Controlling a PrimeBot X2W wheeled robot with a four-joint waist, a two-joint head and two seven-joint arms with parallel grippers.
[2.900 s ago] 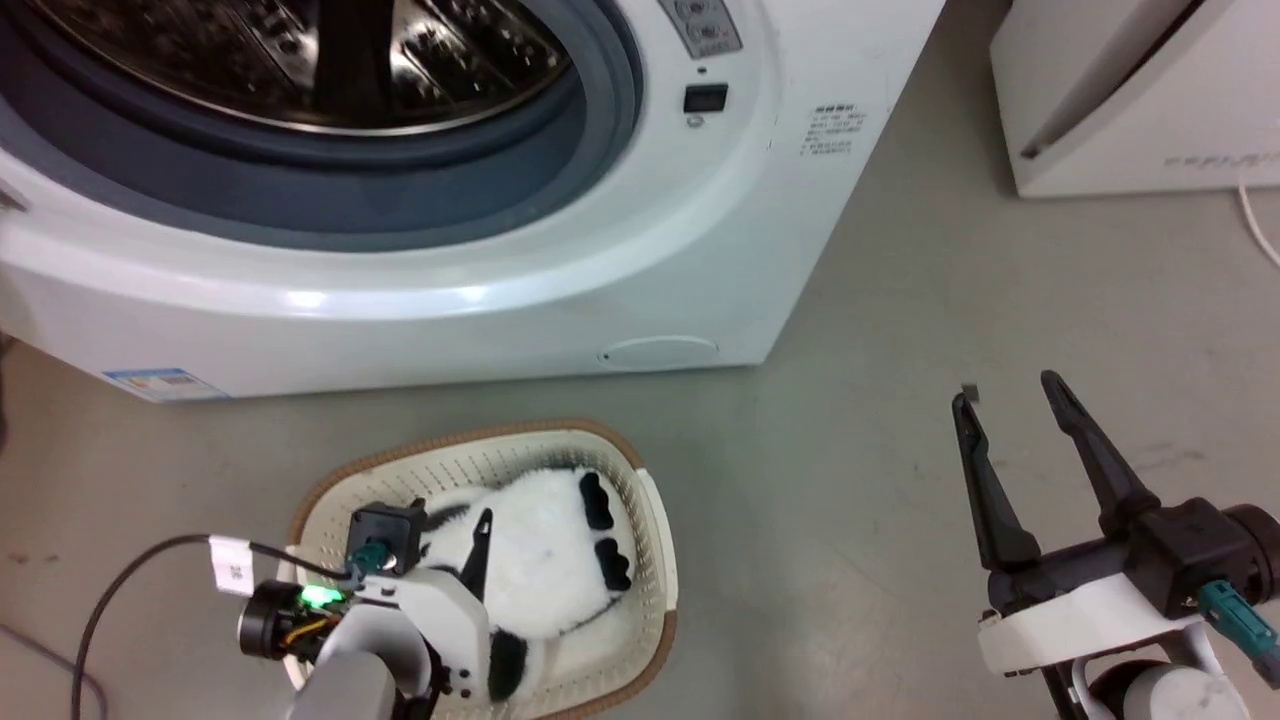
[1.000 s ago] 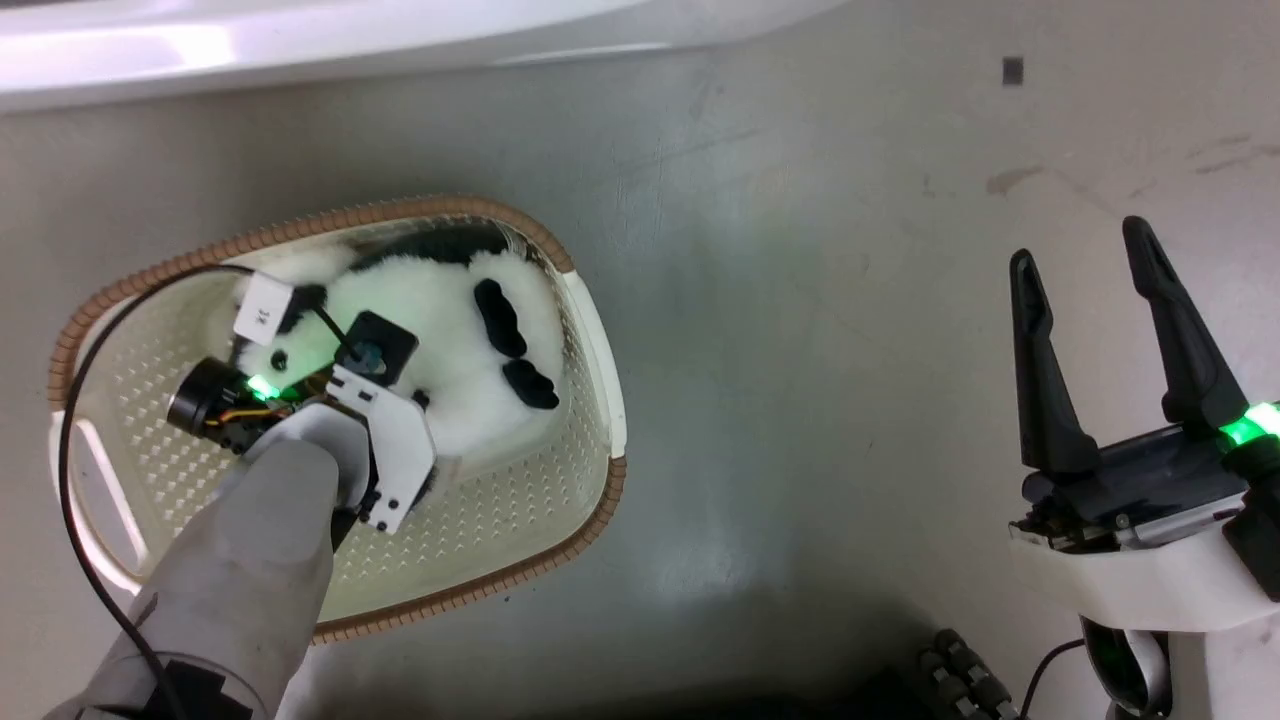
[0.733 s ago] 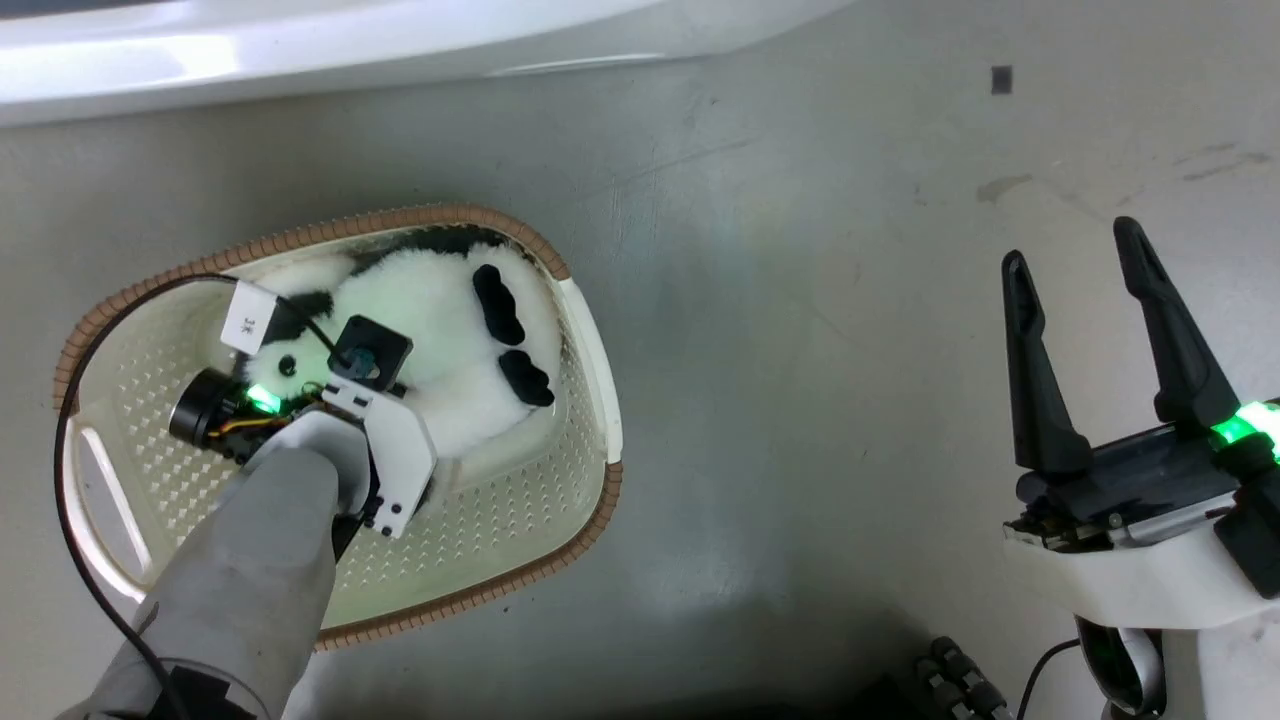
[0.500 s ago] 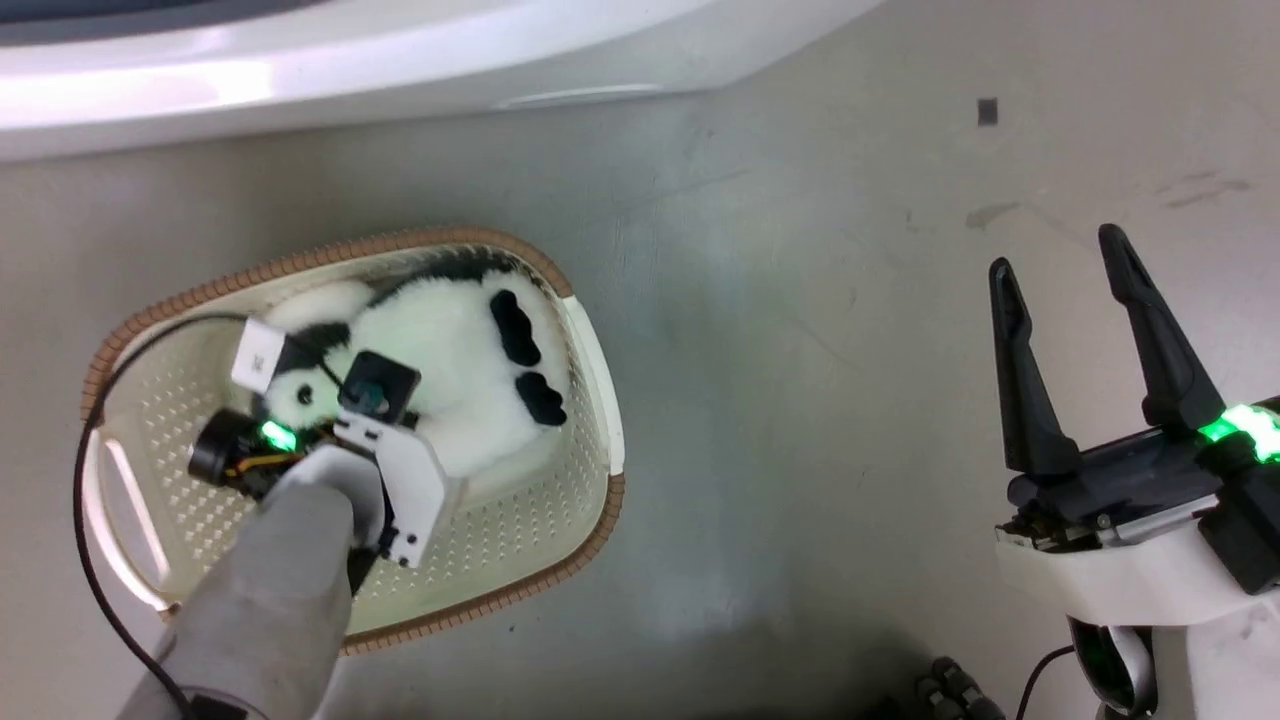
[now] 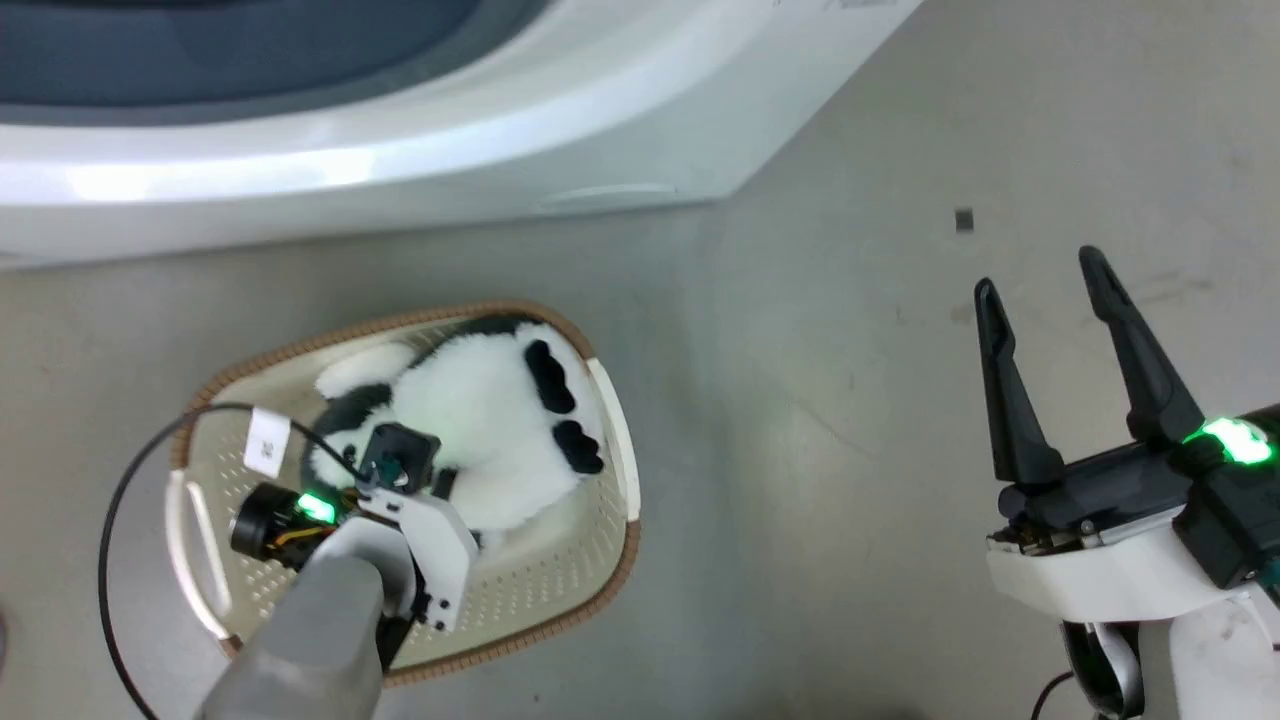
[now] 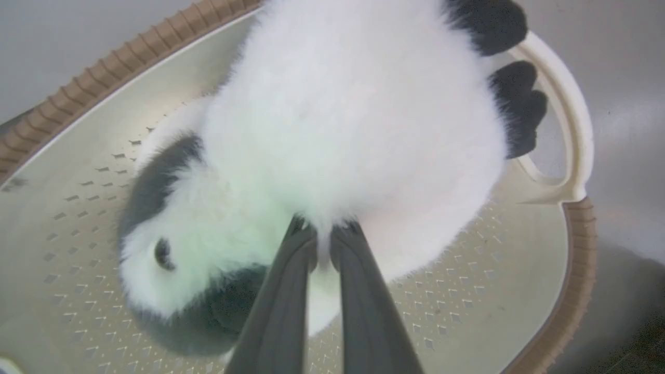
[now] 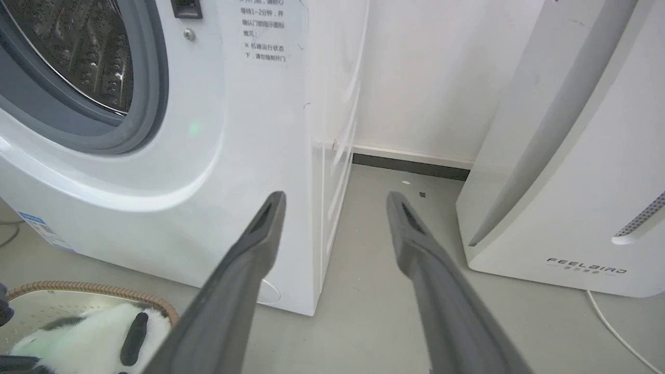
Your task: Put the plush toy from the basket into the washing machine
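With the jaws of the left gripper (image 6: 324, 231) drawn almost together, pinching a narrow tuft of white fur on the plush toy (image 6: 353, 114); catching mostly fluff, by the look of it, and little of the body beneath. Finding the toy lying inside the basket (image 5: 600, 590), toward the end nearest the washing machine (image 5: 400, 160), black paws close against the white handle at the right rim; not being able to tell whether it is resting on the perforated bottom or hanging just off it. Spreading the jaws of the right gripper (image 5: 1037, 270) wide, gripping nothing, above the floor (image 5: 850, 400) well apart from the basket.

Judging the step in hand to be the lift out of the basket. Needing a slow, straight rise, since so thin a pinch of fur is likely slipping under a jerk; watching for the paws snagging on the handle or the brown rim, and for the light basket tipping along with the toy; regripping deeper into the body if the tuft is sliding; only then carrying across toward the drum, aiming above the lower lip of the grey gasket (image 7: 156, 78).
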